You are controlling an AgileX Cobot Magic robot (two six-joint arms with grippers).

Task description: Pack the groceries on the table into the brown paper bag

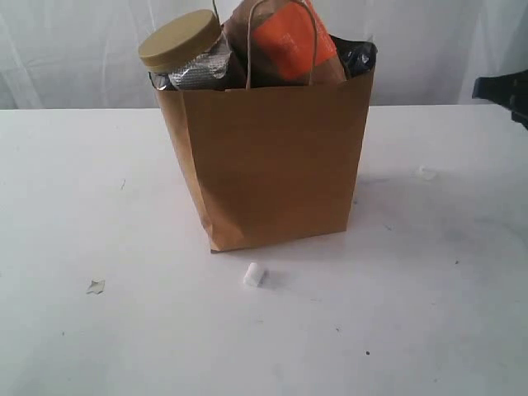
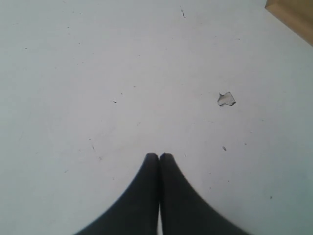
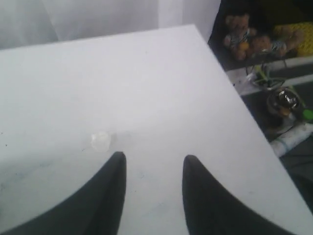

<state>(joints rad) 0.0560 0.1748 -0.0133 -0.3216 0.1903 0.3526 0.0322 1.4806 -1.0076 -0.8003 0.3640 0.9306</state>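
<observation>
The left gripper (image 2: 159,155) is clenched, black fingers (image 2: 142,196) pressed together above the flat white tabletop (image 2: 98,73). A small grey scrap (image 2: 226,99) lies beyond its tips, and a corner of the upright kraft-brown paper bag (image 2: 293,12) is farther off. The right gripper (image 3: 154,157) stands parted and empty, a small whitish bit (image 3: 100,141) just beside one finger. A clear jar with mustard lid (image 1: 180,40) and a brown-orange pouch (image 1: 289,41) poke out of the bag's top.
</observation>
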